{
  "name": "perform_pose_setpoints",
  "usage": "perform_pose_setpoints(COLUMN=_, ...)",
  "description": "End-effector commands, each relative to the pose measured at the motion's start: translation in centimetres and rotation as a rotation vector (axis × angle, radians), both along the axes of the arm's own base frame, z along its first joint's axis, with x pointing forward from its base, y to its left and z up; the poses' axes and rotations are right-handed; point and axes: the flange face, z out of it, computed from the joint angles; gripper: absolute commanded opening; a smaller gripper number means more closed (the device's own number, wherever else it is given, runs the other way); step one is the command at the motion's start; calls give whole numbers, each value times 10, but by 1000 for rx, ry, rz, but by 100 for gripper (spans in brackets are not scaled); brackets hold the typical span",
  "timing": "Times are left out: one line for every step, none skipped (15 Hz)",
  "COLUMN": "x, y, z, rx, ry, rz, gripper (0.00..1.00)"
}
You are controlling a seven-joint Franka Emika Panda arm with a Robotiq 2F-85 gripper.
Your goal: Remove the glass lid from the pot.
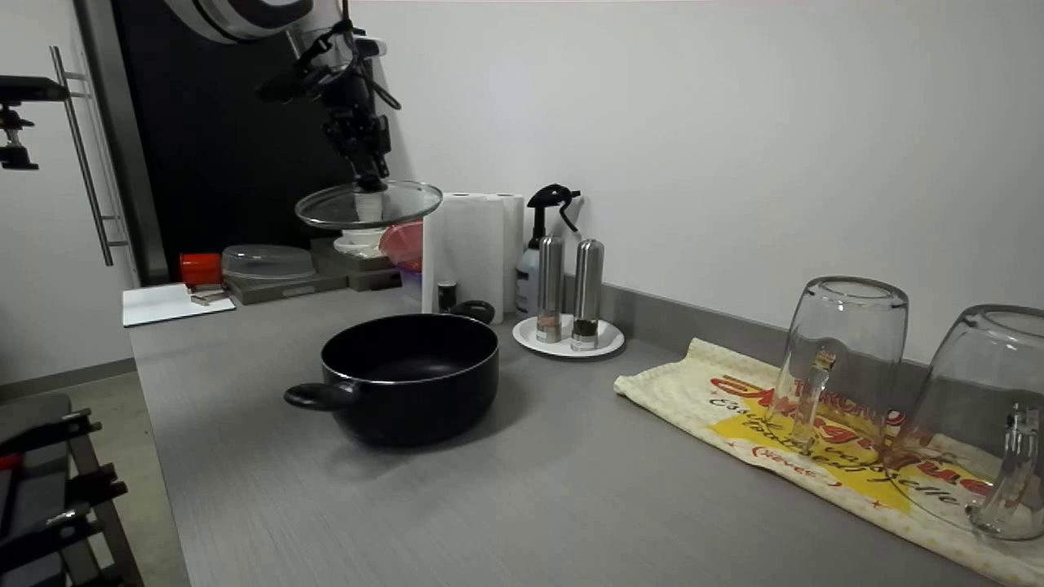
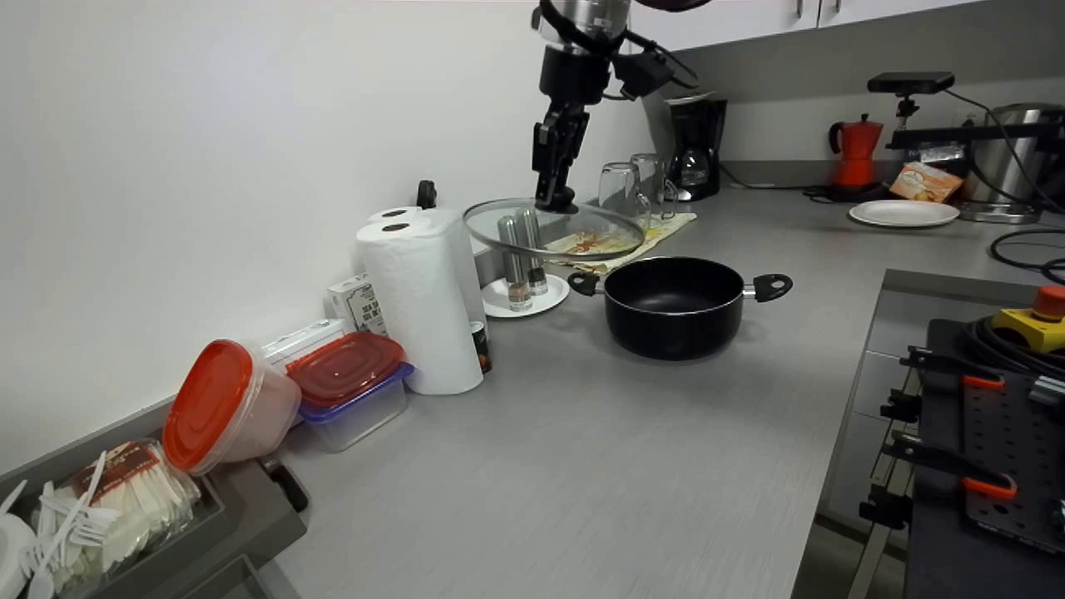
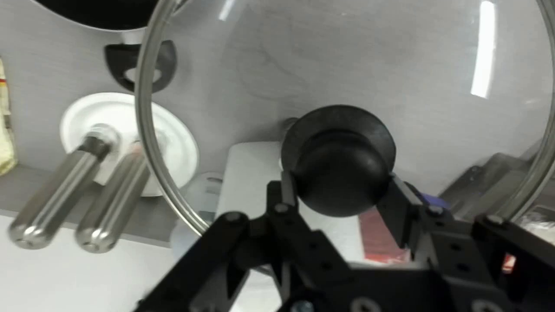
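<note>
Because the gripper [image 3: 342, 195] is clamped on the black knob [image 3: 340, 173], pinching both sides, and the glass lid [image 2: 574, 235] hangs in the air, lifting looks done; carry and set-down are likely the step in hand. Uncovered pot [image 2: 674, 329] sits on the counter [image 2: 582, 466], at 4 o'clock from the lid in an exterior view. Lid looks slightly tipped there, 3 o'clock edge lower: level it before lowering. Hold a firm squeeze; round knob could twist or slip. Obstacles, same view: steel mills [image 2: 517, 276] at 7 o'clock, paper rolls [image 2: 420, 308] at 8; lid looks near both, exact gaps can't be told. Best route, probably: toward 6 o'clock, between rolls and pot, high until past both, slow so the lid doesn't swing. Then ease down onto counter, whole metal rim [image 3: 144, 99] landing evenly, and only then spread the jaws and go straight up off the knob. Glass is see-through, so contact may be hard to judge; watch that rim.
</note>
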Motion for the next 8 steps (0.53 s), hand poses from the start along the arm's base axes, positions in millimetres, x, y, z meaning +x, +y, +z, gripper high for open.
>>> perform_pose_setpoints(x=-3, y=69, z=-27, rx=62, ry=65, rz=144, gripper=24)
perform_pose_setpoints(x=-6, y=85, z=-39, rx=61, ry=84, rz=178, gripper=24)
perform_pose_setpoints(x=-12, y=103, z=-54, rx=50, ry=100, rz=215, gripper=24)
perform_pose_setpoints(x=-18, y=119, z=-68, rx=37, ry=116, rz=250, gripper=24)
perform_pose_setpoints(x=-24, y=132, z=-83, rx=25, ry=134, rz=282, gripper=24)
perform_pose_setpoints(x=-30, y=144, z=-98, rx=11, ry=148, rz=310, gripper=24)
perform_pose_setpoints(x=-36, y=155, z=-115, rx=-5, ry=164, rz=337, gripper=24)
perform_pose_setpoints(x=-41, y=163, z=-127, rx=-18, ry=178, rz=361, gripper=24)
